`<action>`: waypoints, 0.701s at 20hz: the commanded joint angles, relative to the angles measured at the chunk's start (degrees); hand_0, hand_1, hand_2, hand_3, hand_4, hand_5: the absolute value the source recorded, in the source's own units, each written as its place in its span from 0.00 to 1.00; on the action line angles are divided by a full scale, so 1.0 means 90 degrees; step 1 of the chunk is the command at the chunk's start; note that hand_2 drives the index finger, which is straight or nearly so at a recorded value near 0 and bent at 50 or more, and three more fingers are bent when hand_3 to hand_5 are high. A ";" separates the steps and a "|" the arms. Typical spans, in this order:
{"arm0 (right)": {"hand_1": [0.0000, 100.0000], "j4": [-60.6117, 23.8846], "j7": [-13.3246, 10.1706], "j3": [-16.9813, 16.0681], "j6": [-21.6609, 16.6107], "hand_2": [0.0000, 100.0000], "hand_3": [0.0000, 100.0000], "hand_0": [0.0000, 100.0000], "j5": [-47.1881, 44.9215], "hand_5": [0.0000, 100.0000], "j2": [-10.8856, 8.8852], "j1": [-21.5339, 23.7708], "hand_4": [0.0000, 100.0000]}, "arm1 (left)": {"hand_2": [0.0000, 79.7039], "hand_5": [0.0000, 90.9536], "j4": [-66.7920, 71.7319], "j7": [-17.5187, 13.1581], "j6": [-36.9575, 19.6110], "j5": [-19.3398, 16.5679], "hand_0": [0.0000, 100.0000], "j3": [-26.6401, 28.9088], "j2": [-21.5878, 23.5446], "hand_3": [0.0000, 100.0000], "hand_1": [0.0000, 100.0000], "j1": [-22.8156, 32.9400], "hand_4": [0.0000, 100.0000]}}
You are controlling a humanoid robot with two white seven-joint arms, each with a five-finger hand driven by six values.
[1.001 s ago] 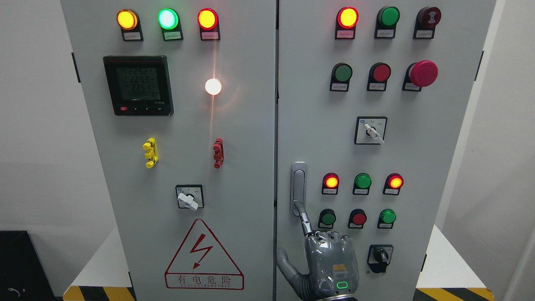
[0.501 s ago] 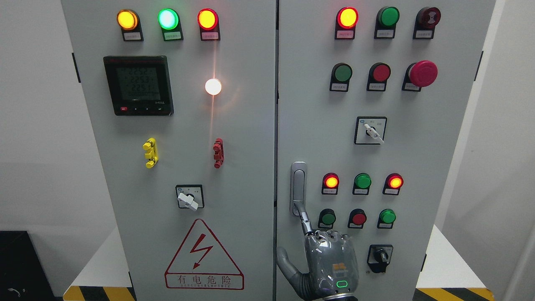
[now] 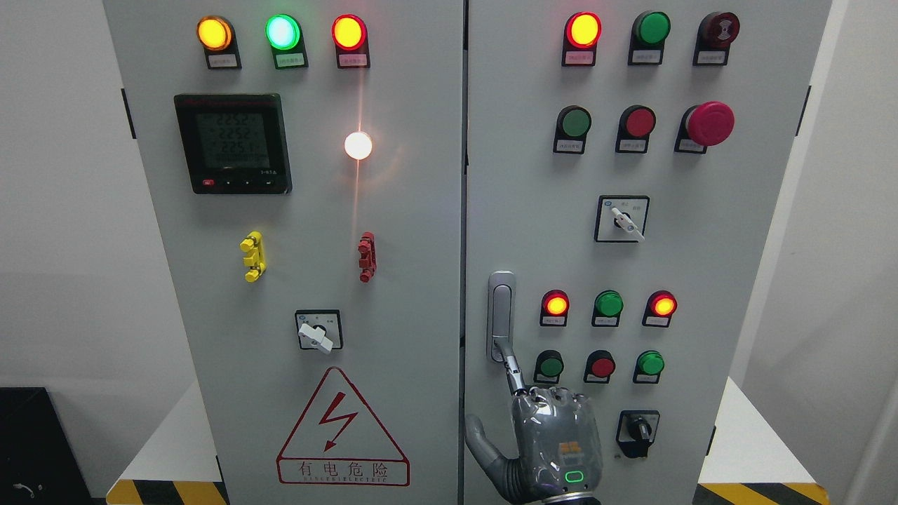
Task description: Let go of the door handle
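Pale walls frame a grey two-door electrical cabinet (image 3: 393,280) that fills nearly all we can see, its seam running down the middle. Taking the door handle (image 3: 501,315) as our landmark: it sits on the right-hand door just right of that seam, a slim silver lever set upright, its long axis vertical. To its right lie two rows of round lamps and buttons, starting with a lit red lamp (image 3: 555,305); well to its left, on the other door, is the red triangular warning sign (image 3: 342,431). Directly below the handle we see our hand (image 3: 554,438), its arm coming up at the bottom edge just right of the middle, so we take it for the right hand. One finger (image 3: 513,369) reaches straight up and its tip touches the handle's lower end; the other fingers are curled in against the palm, and the thumb juts out to the left, below the handle. We judge this a single-finger hook or press on the lever's foot, not a full wrap, though whether the tip lies behind the lever or only against it we cannot tell. The handle lies above and slightly left of the palm, so letting go should mean drawing the finger down along the lever's axis and away from the door. No other arm shows.
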 commanded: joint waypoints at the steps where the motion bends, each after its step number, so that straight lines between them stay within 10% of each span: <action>1: 0.32 0.0044 0.0034 -0.0007 0.0008 0.00 1.00 0.36 0.0000 1.00 0.0000 0.0009 1.00 | 0.00 0.00 0.0000 -0.0001 0.0004 0.0000 0.12 0.0000 0.0000 0.00 0.56 0.0059 0.00; 14: 0.32 0.0152 0.0054 -0.0007 0.0018 0.00 1.00 0.36 0.0000 1.00 0.0000 0.0019 1.00 | 0.00 0.00 0.0000 -0.0001 -0.0005 0.0000 0.12 0.0000 0.0000 0.00 0.56 0.0049 0.00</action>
